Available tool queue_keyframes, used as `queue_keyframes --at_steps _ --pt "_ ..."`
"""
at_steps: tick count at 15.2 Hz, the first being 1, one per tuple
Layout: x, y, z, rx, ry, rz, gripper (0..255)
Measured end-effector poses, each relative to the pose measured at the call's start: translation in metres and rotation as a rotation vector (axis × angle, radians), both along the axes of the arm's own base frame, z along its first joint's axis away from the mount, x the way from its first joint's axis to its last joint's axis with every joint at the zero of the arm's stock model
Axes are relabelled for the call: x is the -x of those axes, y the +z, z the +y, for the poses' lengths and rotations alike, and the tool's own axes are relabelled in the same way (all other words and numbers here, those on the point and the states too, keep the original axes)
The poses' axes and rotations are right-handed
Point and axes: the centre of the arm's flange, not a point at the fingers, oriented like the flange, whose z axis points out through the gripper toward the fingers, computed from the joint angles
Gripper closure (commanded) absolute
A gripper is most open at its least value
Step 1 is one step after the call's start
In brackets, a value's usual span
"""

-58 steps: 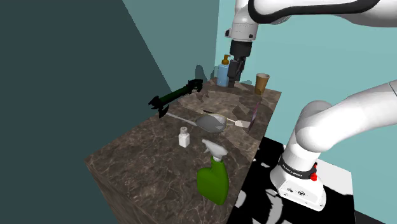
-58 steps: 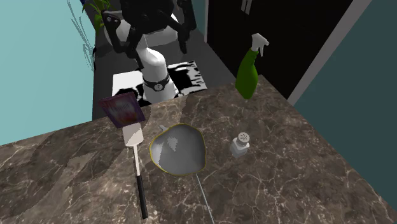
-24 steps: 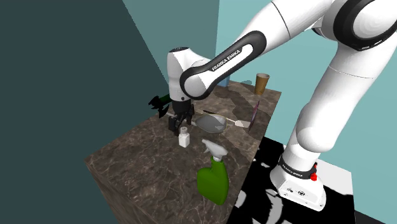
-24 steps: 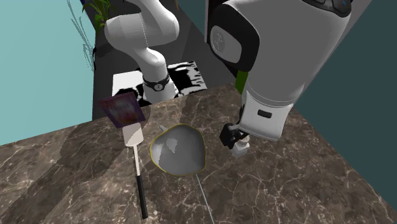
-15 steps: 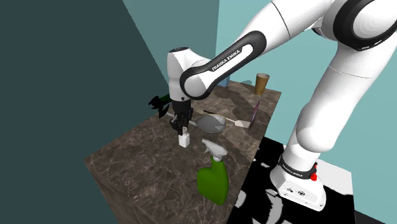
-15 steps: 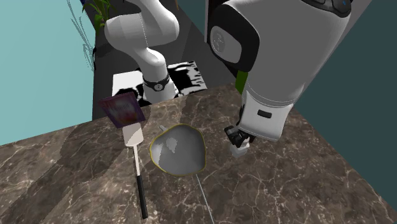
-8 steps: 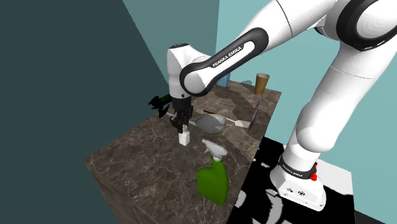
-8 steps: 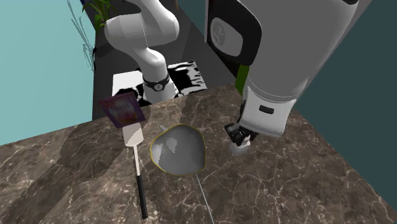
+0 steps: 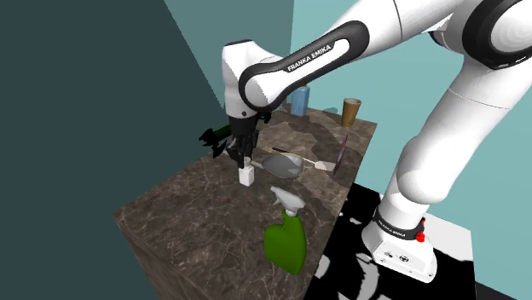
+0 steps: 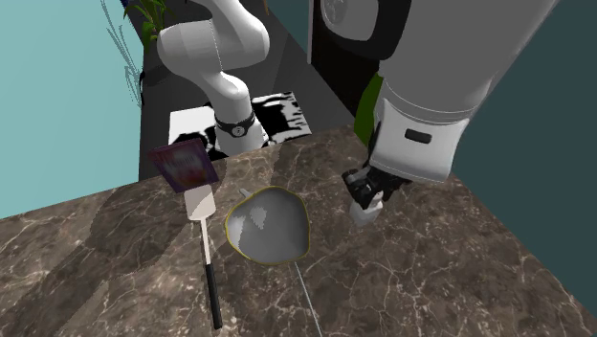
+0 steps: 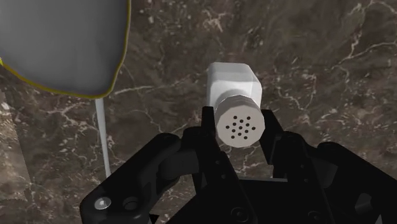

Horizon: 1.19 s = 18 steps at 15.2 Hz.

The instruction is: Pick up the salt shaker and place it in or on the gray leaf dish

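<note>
Salt shaker [image 9: 246, 176], a small white bottle, is held a little above the dark marble counter [image 9: 192, 213] in the shoulder view, and the black gripper [image 9: 241, 161] has it by its top from above, I think because the cap is the narrowest part and the easiest to pinch. The grey leaf dish [image 9: 284, 164] lies just beside it, toward the view's right, so the way to carry it is short. A green spray bottle [image 9: 286, 239] stands nearer to the counter's front edge, well apart from this way. In the second exterior view the shaker [image 10: 363, 213] hangs under the gripper [image 10: 368, 192] very low over the marble; its base is already a little raised. The dish [image 10: 268, 226], grey with a yellowish rim, has nothing inside, and a spatula [image 10: 201, 207] lies on its other side. In the wrist view the two fingers [image 11: 208, 127] press on both sides of the shaker's [image 11: 233, 79] cap with the small holes, so the gripper [image 11: 240, 125] is closed on it and the grip looks centred. The dish [image 11: 63, 44] shows beside it, empty, with its thin pale stem pointing away.
</note>
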Motion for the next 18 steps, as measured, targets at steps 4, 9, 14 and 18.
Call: queue_keyframes --at_steps 4,9,14,18 --pt "0.001 0.021 0.002 0.000 0.000 0.000 255" --pt "0.000 0.048 0.000 0.000 0.000 0.000 255" --pt "0.002 0.069 -0.005 0.000 0.000 0.000 255" --pt "0.014 0.083 -0.050 0.001 -0.001 0.000 255"
